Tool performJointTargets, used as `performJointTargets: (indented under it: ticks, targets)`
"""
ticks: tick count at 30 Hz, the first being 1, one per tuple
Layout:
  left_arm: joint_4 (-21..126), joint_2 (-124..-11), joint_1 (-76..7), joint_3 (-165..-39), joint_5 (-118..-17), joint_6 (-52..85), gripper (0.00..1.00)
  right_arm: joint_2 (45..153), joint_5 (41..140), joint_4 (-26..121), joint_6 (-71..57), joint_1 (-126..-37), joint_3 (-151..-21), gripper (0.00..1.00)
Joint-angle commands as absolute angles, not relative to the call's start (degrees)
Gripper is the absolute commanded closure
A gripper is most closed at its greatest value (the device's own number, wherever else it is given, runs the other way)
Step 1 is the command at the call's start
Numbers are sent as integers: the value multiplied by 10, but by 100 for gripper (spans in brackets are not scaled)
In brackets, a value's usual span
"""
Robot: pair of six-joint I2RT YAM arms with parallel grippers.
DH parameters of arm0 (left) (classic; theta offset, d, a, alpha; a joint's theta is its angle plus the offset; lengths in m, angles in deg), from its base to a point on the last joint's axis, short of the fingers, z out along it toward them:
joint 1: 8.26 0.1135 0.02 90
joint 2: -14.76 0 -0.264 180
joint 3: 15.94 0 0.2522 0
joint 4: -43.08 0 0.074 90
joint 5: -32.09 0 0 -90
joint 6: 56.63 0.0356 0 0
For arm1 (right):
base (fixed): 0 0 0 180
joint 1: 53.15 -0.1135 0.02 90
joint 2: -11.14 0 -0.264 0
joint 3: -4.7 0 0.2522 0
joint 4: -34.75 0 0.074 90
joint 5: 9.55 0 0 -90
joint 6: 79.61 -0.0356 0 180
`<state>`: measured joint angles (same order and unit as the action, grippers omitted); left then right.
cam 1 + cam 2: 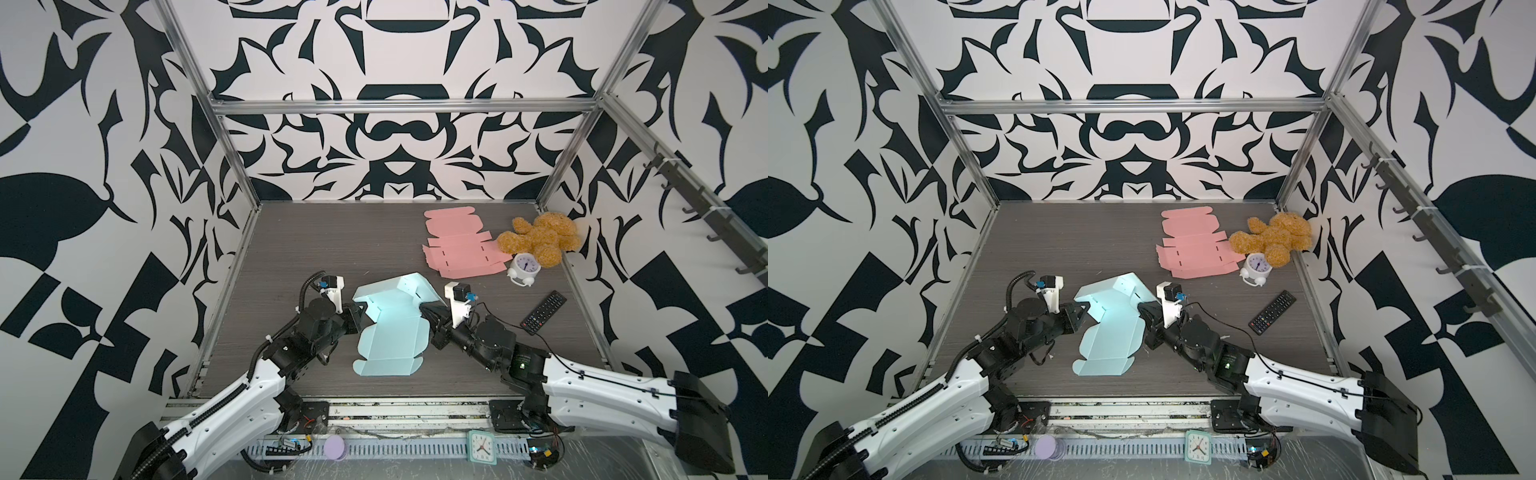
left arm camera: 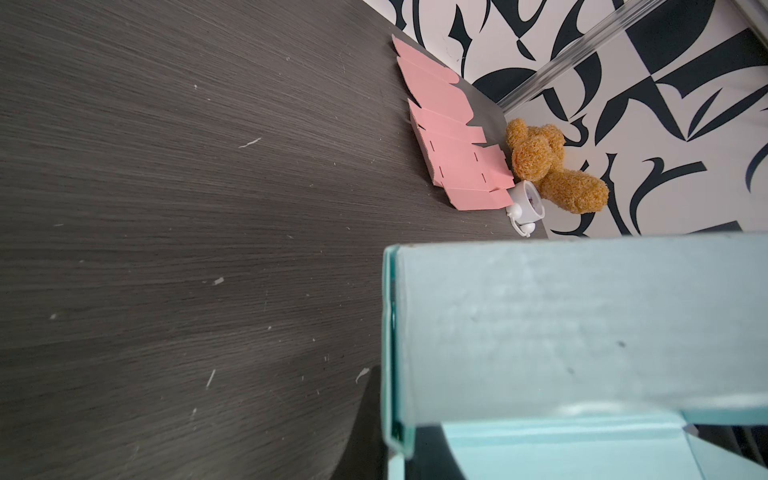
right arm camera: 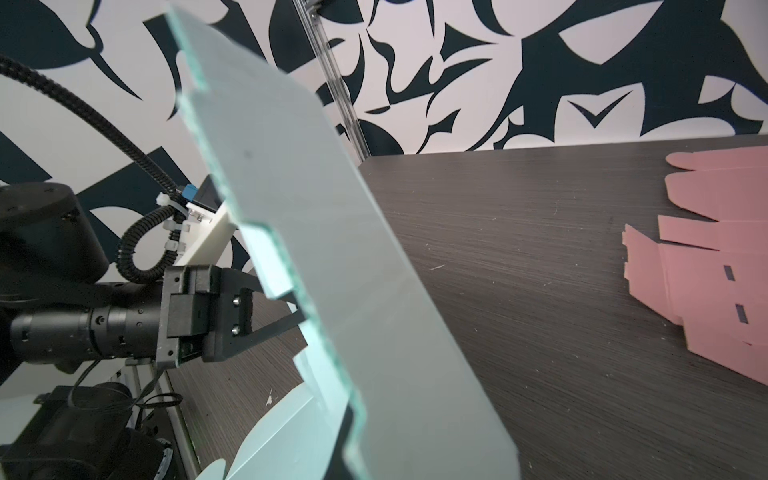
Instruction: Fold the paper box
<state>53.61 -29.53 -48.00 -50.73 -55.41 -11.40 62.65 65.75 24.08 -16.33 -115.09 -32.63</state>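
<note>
The light blue paper box [image 1: 388,328] is kept on the table [image 1: 299,249] between the two sets of jaws. Its long axis is laid from the table's near edge toward the back wall, and its far end is raised and folded over (the near part lies flat). The left jaws are pinched on its left edge, the right jaws on its right edge. Beyond the right jaws, well apart from the box, a flat pink box blank [image 1: 461,245], a teddy bear [image 1: 540,237], an alarm clock [image 1: 524,268] and a remote [image 1: 543,312] are seen.

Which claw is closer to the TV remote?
Right. The right claw is at the blue box's edge facing the remote; the left claw is across the box, farther away.
</note>
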Motion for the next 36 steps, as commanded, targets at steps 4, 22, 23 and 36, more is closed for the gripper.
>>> performJointTargets:
  ticks: [4,22,23,36]
  targets:
    - [522,-283,-479,-494,-555,-120,100,620,676,292,-149,-1148,-365,100]
    - [575,-276,-468,-519,-562,-101,100,540,802,558,-80,-1149,-496,63]
    - [577,-275,-468,-520,-562,-98,100,537,809,570,-79,-1149,-502,61]
    - [621,-267,-455,-529,-610,-72,100,500,738,693,-46,-1139,-559,45]
